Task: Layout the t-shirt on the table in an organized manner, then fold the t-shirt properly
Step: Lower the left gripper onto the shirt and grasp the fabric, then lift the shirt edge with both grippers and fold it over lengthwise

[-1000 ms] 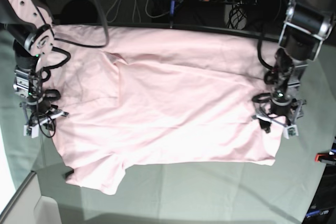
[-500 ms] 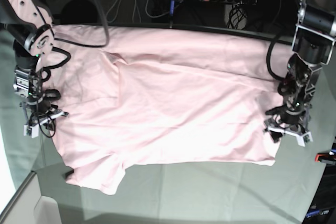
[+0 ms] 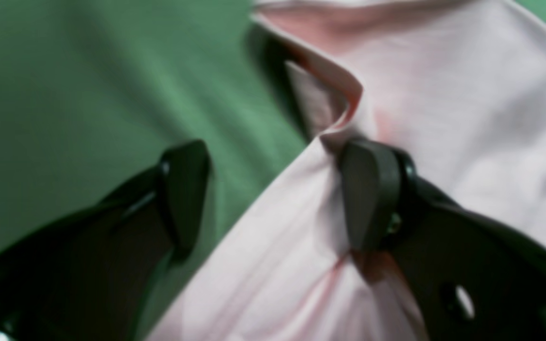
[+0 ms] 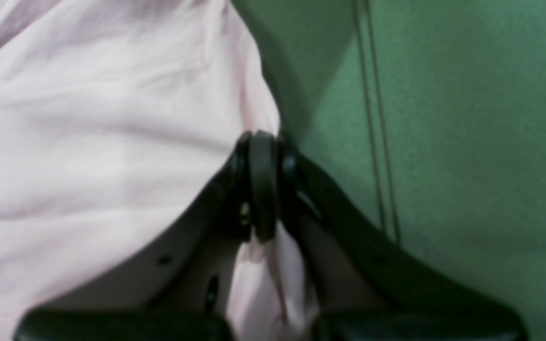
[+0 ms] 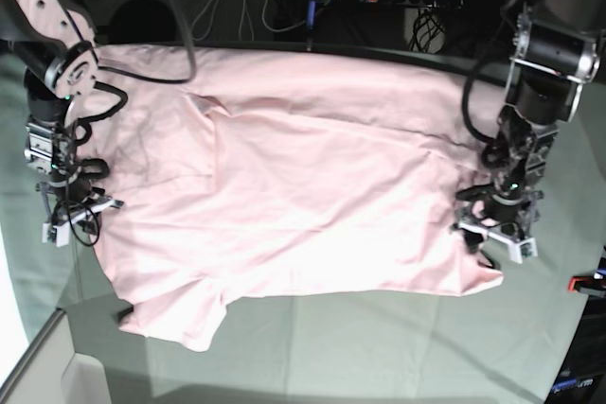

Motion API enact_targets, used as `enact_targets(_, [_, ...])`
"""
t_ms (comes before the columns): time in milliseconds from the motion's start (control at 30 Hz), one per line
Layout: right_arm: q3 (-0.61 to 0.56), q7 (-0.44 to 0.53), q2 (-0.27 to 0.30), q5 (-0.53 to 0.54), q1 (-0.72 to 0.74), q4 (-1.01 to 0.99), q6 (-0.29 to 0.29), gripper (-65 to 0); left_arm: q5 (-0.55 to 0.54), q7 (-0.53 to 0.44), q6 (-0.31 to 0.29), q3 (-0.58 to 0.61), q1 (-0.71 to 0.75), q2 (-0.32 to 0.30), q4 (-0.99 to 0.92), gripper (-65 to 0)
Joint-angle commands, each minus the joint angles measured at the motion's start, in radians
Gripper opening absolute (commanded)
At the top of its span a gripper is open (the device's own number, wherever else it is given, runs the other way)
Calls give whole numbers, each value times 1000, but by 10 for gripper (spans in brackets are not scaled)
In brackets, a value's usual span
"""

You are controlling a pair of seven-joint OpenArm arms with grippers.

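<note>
Still laying out the t-shirt (image 5: 303, 186) on the counter (image 5: 379, 347): my right gripper (image 4: 263, 189) pinches the 9 o'clock edge, my left gripper (image 3: 273, 199) gapes over the 3 o'clock hem, needing to close next.

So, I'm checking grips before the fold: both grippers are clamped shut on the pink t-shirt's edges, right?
Not quite. Only the right gripper is shut on the t-shirt. The left wrist view shows the left gripper open, straddling the shirt's edge.

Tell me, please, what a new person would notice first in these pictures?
First, the big pale pink t-shirt spread across the grey-green table. Then the two arms at its side edges: the right gripper is shut on the cloth, and the left gripper is open over a curled edge.
</note>
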Motion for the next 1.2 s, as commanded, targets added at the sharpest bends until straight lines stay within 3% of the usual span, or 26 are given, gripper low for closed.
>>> enact_targets(0, [0,-62,6,-24,2,0,0,-650,-4,34,-18,-1,-19,0,4,-221])
enact_targets(233, [0,-62,8,-24,2,0,0,-650,-4,34,-23,-1,-15,3,11,-225])
enact_targets(300, [0,-62,8,-24,1,0,0,-650,-4,34,-23,-1,-15,3,10,-253])
enact_targets(600, [0,-62,8,-24,1,0,0,-650,-10,35,-18,-1,-13,-3,11,-650])
enact_targets(800, [0,-62,6,-24,1,0,0,-650,-13,37,-18,-4,2,-4,30,-650])
enact_targets(1100, [7,-51,-7,-22,-4,35,6,-650,-13,40,-17,-33,194,-67,433,-650])
enact_targets(1167, [9,-51,-27,-20,-37,86,53,-650,-13,41,-17,-91,234,-67,472,-650])
